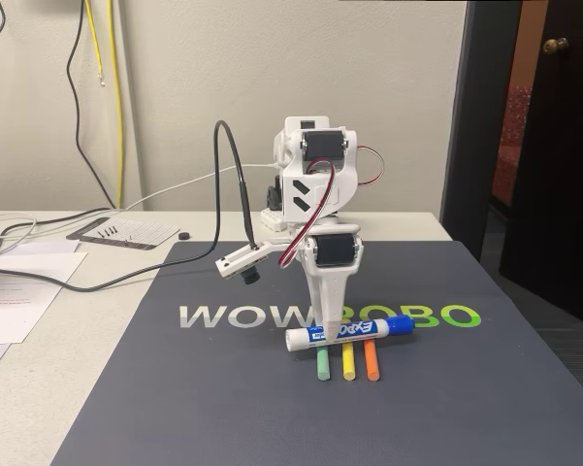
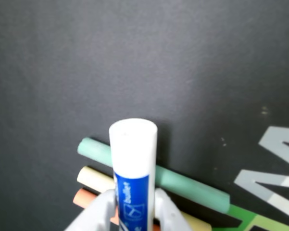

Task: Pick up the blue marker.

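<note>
On the desk [image 1: 39,340] lies a dark mat [image 1: 223,408], where I stand over the blue marker [image 1: 349,332], which rests across three thin sticks [image 1: 347,363] near the mat's middle. My gripper [image 2: 133,204] is closed snugly on its barrel. I judge the grasp made; next comes a steady lift.

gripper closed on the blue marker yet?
Yes, in the wrist view the gripper has a finger pressed on each side of the blue marker.
</note>
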{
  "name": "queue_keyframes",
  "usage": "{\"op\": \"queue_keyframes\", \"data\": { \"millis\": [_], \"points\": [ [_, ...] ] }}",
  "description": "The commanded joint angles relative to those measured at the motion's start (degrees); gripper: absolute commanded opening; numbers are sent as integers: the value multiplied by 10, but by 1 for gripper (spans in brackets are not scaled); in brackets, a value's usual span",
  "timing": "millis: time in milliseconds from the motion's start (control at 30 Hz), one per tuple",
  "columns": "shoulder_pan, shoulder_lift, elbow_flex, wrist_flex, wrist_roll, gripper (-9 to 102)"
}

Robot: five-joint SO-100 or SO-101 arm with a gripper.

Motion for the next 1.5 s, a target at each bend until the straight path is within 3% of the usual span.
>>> {"op": "queue_keyframes", "data": {
  "millis": [0,233,833,1467],
  "points": [
    [-6,6,-23,-4,3,9],
    [-4,6,-62,8,27,0],
    [5,156,-69,110,89,0],
    [26,421,-69,263,145,0]
  ]
}}
